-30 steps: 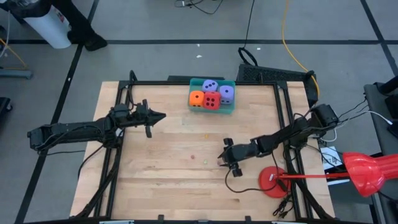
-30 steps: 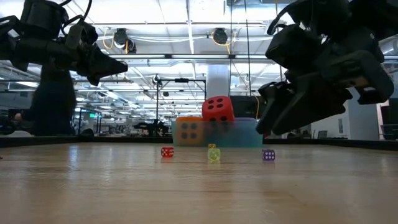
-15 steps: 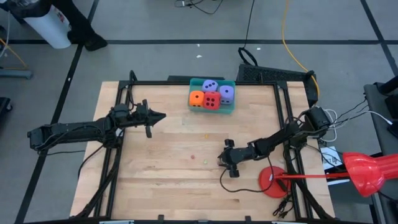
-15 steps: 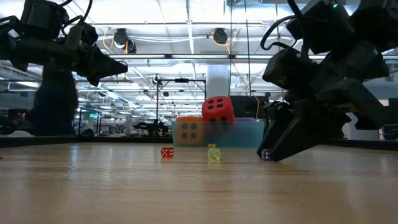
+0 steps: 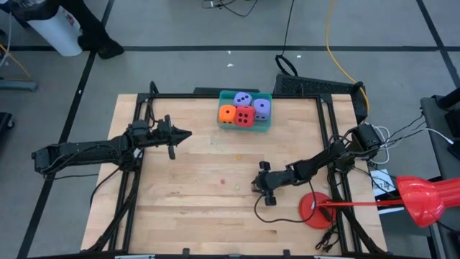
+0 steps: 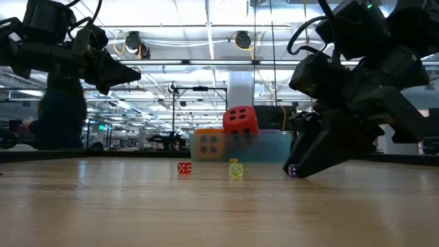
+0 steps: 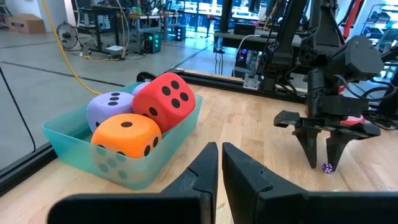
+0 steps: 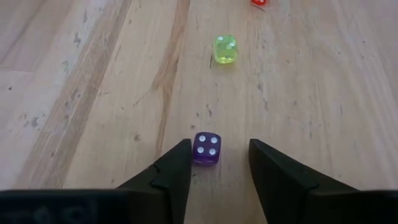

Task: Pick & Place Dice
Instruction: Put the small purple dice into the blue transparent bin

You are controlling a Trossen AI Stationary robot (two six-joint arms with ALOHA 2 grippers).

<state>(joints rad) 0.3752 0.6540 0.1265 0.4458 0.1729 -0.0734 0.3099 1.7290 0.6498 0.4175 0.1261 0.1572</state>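
A small purple die [image 8: 206,149] lies on the wooden table between the fingers of my right gripper [image 8: 217,163], which is open, tilted down, with its fingertips at the table right of centre [image 5: 256,184]. A small yellow-green die [image 8: 225,48] and a small red die [image 6: 184,167] lie just beyond it. At the far edge, a teal bin [image 5: 269,124] holds the big soft dice: orange [image 5: 227,114], red [image 5: 245,116] and two lavender [image 5: 243,99]. My left gripper [image 5: 188,134] hovers shut and level over the left half. My right gripper's fingers stand on either side of the purple die, slanting down from the table's right. One finger [image 8: 179,163] is right beside the die's side; I cannot tell whether it touches. A gap shows between the die and the other finger [image 8: 264,163]. The die rests on the table.
A flat red round disc [image 5: 314,209] lies at the table's near right, with a cable looping beside it. Black frame rails [image 5: 136,180] run along the table's left and right sides. Bare wood lies between the small dice and the bin.
My right gripper has come down onto the table, tipping a little further down, so that its fingertips now straddle the purple die. The dice have stayed where they were.
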